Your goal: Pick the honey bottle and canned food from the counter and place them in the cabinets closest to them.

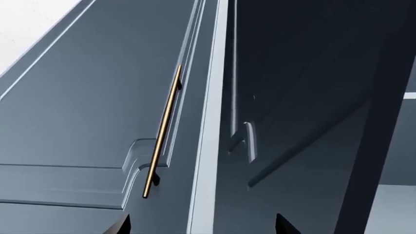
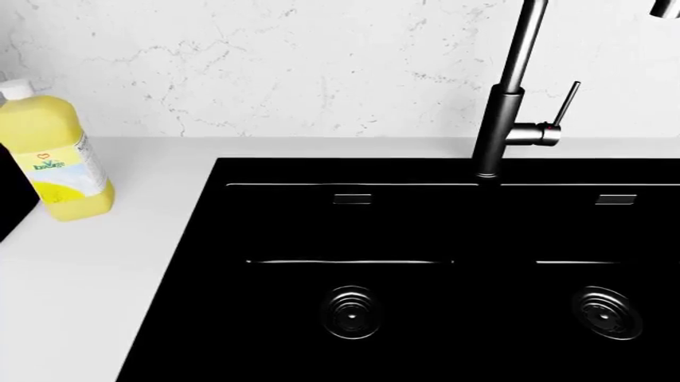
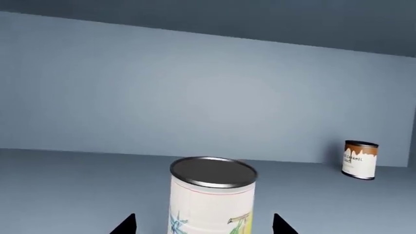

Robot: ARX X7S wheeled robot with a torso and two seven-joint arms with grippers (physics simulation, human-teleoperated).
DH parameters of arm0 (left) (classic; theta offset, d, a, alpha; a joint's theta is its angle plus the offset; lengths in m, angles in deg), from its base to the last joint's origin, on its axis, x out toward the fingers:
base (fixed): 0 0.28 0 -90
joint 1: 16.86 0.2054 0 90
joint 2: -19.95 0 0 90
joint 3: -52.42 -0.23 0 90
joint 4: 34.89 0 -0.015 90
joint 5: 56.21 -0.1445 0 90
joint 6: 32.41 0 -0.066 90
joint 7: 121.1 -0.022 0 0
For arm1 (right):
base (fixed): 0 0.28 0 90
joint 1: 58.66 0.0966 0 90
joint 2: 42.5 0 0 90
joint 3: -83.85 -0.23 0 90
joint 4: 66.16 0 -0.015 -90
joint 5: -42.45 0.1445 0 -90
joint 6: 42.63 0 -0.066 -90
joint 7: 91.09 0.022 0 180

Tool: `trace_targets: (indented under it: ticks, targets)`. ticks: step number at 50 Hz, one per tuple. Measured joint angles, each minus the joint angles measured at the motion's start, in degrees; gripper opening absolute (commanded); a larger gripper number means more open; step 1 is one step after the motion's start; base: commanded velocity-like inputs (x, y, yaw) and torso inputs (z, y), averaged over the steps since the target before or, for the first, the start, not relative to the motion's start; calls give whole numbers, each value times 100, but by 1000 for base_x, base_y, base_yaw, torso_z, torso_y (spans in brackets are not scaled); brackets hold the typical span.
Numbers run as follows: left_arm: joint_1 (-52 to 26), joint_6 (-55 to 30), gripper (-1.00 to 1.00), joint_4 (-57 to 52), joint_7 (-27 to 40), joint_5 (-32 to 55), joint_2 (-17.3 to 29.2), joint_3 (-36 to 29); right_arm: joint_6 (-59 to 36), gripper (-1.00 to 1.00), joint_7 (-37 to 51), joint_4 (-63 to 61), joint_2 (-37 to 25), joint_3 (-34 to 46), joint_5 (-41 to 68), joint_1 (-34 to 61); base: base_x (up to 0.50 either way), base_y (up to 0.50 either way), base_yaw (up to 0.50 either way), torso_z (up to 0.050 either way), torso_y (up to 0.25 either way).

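Head view shows a white counter [image 2: 85, 278] with a white marble wall [image 2: 266, 64] behind it. A black sink [image 2: 425, 239] with two bowls is set into the counter, and each bowl has a round drain. A dark tap [image 2: 499, 119] stands at the back of the sink. A tall yellow bottle [image 2: 53, 155] with a white cap stands upright on the counter, off to the sink's left. This is the honey bottle.

Right wrist view looks into a grey-blue cabinet [image 3: 195, 87]. The canned food [image 3: 211, 195] stands upright on the shelf between the right gripper [image 3: 204, 225] tips, which are spread apart on each side; I cannot tell if they touch it. A small brown and white can [image 3: 359, 160] stands far back.

Left wrist view shows smooth grey-blue cabinet doors [image 1: 85, 122] with a thin gold handle [image 1: 162, 131]. The left gripper [image 1: 202, 225] tips are spread apart, holding nothing.
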Motion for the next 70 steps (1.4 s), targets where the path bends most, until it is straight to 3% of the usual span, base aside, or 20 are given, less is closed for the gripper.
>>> trace_targets:
  ticks: [10, 24, 44, 70]
  targets:
    - [-69, 21, 100, 32, 64, 149, 26, -32, -60, 100, 279, -333, 18, -51, 248, 3, 0, 0, 0, 0, 0]
    - [-336, 246, 100, -160, 358, 1028, 321, 96, -88, 100, 894, -869, -168, 95, 993, 8, 0, 0, 0, 0, 0]
    - [573, 873, 100, -865, 549, 2456, 1160, 1655, 721, 100, 1070, -2086, -1085, 705, 2271, 9, 0, 0, 0, 0, 0]
    - [1098, 587, 100, -1077, 749, 3392, 1205, 3018, 1799, 100, 1096, -3385, -2223, 1119, 3439, 9, 0, 0, 0, 0, 0]
